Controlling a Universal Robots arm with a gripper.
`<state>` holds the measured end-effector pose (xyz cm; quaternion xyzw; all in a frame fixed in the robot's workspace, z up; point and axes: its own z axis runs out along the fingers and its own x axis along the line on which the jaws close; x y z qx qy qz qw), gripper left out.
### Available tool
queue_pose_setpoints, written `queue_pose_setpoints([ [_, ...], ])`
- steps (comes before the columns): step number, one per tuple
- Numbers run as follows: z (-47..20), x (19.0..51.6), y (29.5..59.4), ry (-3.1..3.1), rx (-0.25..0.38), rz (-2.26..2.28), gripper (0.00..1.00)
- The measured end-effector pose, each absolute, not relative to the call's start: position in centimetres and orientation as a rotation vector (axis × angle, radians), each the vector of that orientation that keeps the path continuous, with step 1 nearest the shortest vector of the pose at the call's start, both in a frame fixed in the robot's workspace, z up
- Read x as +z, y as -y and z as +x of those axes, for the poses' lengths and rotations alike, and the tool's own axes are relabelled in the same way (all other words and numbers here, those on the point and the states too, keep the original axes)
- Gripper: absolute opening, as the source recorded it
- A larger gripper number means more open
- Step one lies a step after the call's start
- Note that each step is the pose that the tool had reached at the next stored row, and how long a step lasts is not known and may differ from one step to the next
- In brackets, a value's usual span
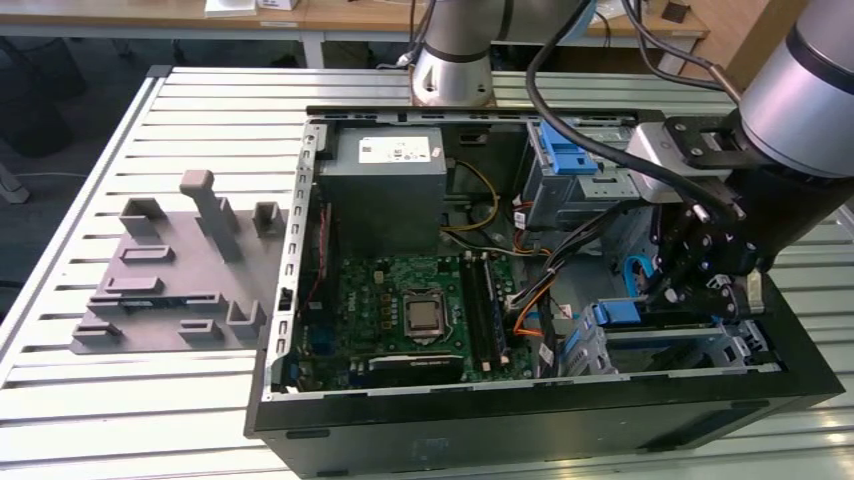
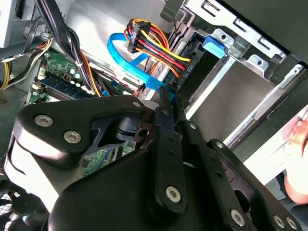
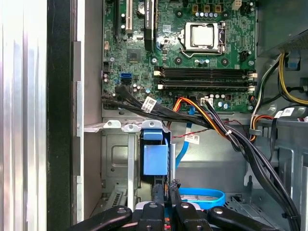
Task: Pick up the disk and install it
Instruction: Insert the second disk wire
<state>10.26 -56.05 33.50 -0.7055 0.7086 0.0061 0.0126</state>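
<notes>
The disk [image 3: 156, 159] stands edge-on in a slot of the grey drive cage [image 3: 115, 154], in the case's near corner on the exterior view's right. Its blue carrier faces me and its silver body is hidden. In the exterior view the disk [image 1: 617, 312] shows as a blue patch on the cage. My gripper [image 3: 165, 188] sits right at the carrier's end, fingers shut on it. The exterior view has the gripper [image 1: 671, 298] low inside the case beside the cage. In the second wrist view the gripper [image 2: 168, 98] tips point at a blue data cable [image 2: 130, 60].
Black and coloured cable bundles [image 3: 192, 113] cross just above the cage. The motherboard [image 1: 414, 310] fills the case floor, with the grey power supply [image 1: 384, 190] behind it. A second cage with a blue latch [image 1: 567, 155] stands at the back. A hand [image 2: 298, 144] shows outside the case.
</notes>
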Motion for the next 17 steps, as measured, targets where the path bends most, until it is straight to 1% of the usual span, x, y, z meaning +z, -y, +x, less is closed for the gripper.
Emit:
queue_pose_setpoints([
  [17, 10.37, 33.49, 56.08, -2.208, 0.019, -2.197, 0.16],
])
